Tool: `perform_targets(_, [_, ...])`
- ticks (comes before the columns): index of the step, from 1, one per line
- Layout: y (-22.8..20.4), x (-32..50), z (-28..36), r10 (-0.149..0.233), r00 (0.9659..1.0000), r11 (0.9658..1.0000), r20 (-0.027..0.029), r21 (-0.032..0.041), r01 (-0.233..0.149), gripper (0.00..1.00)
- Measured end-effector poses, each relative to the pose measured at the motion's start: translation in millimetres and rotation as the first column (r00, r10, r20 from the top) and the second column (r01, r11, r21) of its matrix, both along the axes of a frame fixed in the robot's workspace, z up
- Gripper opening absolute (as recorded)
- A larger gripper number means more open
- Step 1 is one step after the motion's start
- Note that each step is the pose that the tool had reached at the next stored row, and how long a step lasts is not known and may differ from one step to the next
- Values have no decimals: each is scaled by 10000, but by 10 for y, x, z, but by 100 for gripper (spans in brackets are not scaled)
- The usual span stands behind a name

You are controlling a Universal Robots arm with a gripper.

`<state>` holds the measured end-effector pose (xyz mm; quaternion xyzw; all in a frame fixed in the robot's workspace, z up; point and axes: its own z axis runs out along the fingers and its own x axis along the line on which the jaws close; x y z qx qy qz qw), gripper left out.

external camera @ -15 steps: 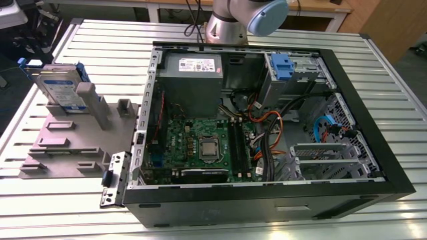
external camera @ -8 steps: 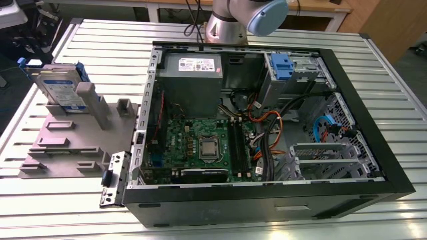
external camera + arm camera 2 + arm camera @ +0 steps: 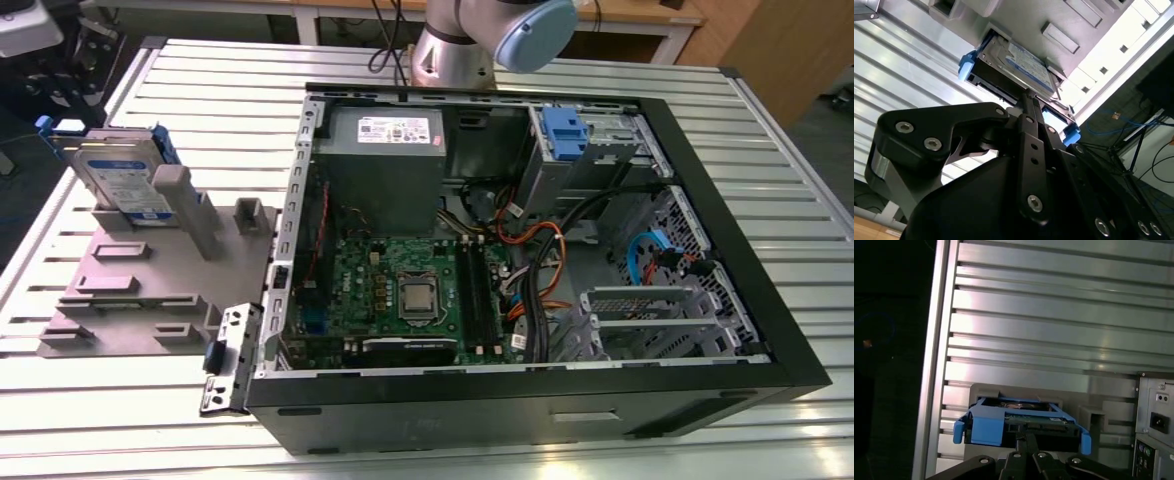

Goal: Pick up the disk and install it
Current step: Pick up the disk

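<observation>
Beside the open computer [image 3: 534, 400], my silver disk [image 3: 123, 185] with blue rails stands in a grey stand [image 3: 134, 300]; my fingers [image 3: 1030, 107] are closed.

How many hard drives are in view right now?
1. The disk stands on edge in the grey fixture at the exterior view's left, outside the PC case. Others may sit hidden in the case's bays.

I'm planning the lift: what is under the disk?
The disk stands upright on a grey holder plate, between its posts. The disk's bottom edge is hidden behind them.
</observation>
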<state>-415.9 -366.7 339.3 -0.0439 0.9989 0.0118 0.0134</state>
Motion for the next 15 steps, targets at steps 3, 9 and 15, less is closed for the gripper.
perform_targets(3, [0,0,4,128,9999,9999,2,1,-128,11])
perform_targets(9, [0,0,12,164,9999,9999,1,1,-164,11])
perform_targets(15, [0,0,12,309,9995,9995,0,0,-309,11])
